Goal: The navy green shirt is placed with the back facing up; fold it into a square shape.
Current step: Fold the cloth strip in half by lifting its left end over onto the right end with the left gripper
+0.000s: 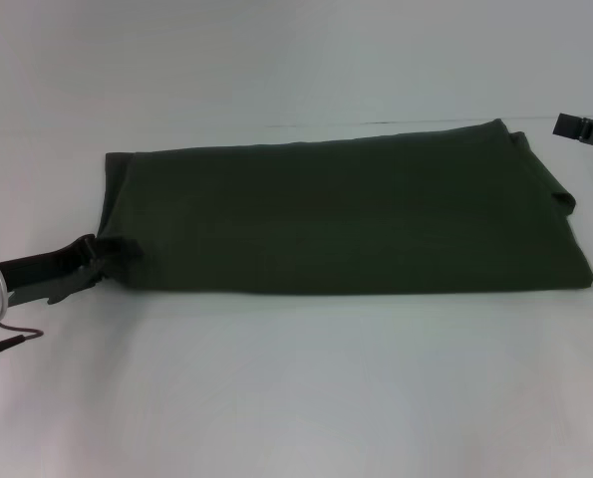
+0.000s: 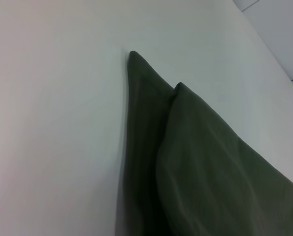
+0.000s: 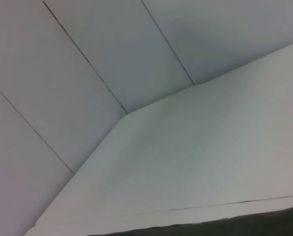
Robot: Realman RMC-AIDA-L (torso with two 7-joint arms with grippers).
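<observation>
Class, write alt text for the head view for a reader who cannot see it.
A dark green shirt, folded into a long band, lies across a white table. The left gripper is at the band's near left corner; the right gripper hangs at the picture's right edge, apart from the cloth.

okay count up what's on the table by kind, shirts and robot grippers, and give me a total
Shirts: 1, the navy green shirt, folded into a long band.
Grippers: 2, the left gripper at the shirt's near left corner, the right gripper beyond its far right corner.
Total: 3
</observation>
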